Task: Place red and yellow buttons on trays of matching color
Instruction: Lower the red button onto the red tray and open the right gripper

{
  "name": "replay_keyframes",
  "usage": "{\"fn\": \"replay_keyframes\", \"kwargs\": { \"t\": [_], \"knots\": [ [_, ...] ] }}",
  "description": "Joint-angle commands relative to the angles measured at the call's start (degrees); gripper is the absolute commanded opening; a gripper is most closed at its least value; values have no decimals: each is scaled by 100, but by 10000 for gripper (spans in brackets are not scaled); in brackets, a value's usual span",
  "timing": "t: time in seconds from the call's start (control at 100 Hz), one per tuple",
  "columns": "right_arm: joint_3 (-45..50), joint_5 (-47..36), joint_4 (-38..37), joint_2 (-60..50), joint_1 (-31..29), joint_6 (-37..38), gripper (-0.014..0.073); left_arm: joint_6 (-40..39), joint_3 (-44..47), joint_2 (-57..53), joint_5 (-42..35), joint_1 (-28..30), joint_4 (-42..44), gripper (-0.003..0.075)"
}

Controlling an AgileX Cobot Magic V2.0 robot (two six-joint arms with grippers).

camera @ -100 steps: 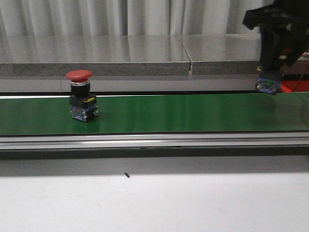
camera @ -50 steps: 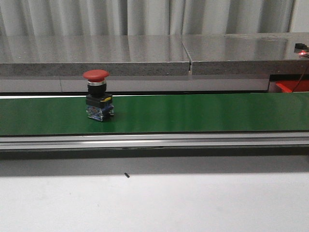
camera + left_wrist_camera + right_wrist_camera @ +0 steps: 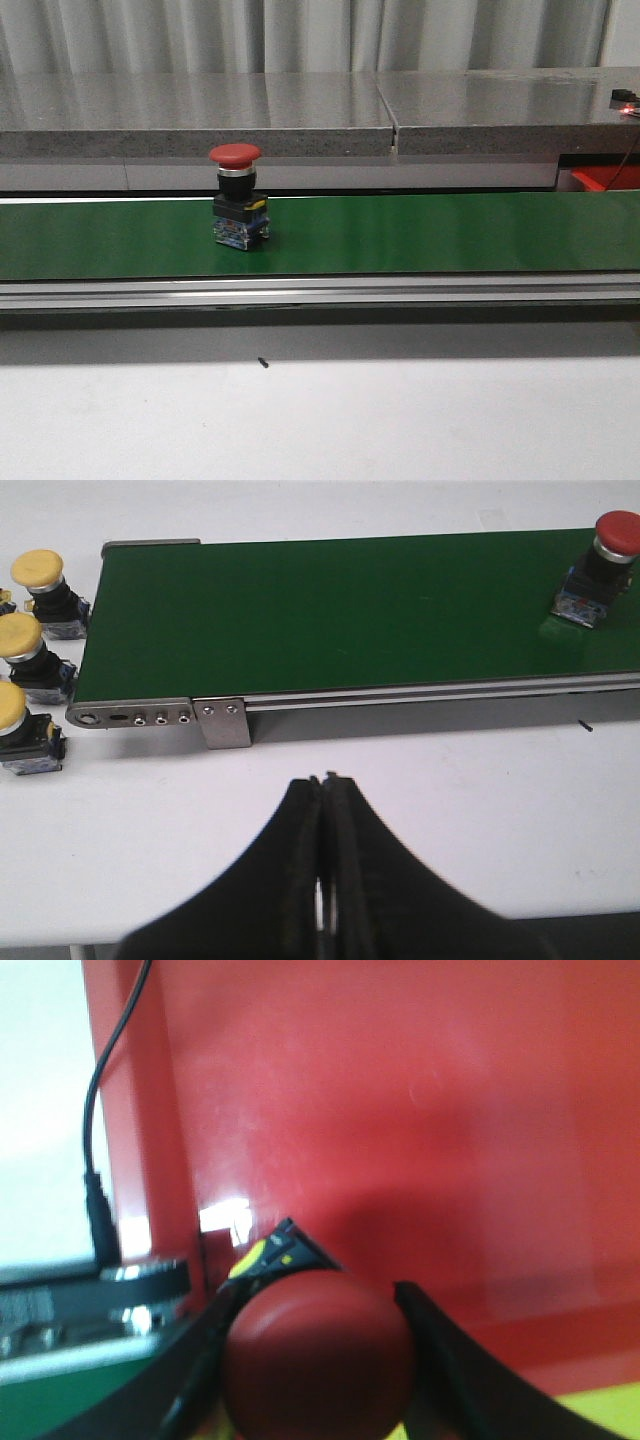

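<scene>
Front view: you have one red mushroom-head button standing upright on the green conveyor belt, left of centre. Neither arm shows here. A sliver of the red tray sits beyond the belt's far right end.

Left wrist view: your left gripper has its fingers pressed together, holding nothing, poised over the white table short of the belt's near rail. The belt button lies well ahead of the fingertips and off to one side. Four yellow buttons, one cut off by the picture's left edge, stand off the belt's end, on the other side of the fingers. Count: one red, four yellow in this view.

Right wrist view: your right gripper has its fingers spread around a second red button, pinching its cap from both sides, directly above the red tray floor.

Risk: if you release from height, the top-heavy button may topple or bounce towards the yellow surface just beside the fingers. The unattended belt button could ride past reach.
</scene>
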Motion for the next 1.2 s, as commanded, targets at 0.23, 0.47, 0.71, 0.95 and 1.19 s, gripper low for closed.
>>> {"fn": "replay_keyframes", "kwargs": {
  "t": [0.23,0.47,0.71,0.95,1.19],
  "knots": [
    [-933,-432,-80,518,-32,-44,140,-3,-154,46,-353,-47,-95,-20],
    [-995,-637,-66,724,-32,-44,328,-3,-154,46,-353,-47,-95,-20],
    [-995,-628,-54,704,-32,-44,536,-3,-154,46,-353,-47,-95,-20],
    [-995,-573,312,401,-27,-44,536,-3,-154,46,-353,-47,-95,-20],
    [-352,-718,680,-340,103,-50,536,-3,-154,46,-353,-47,-95,-20]
  ]
}}
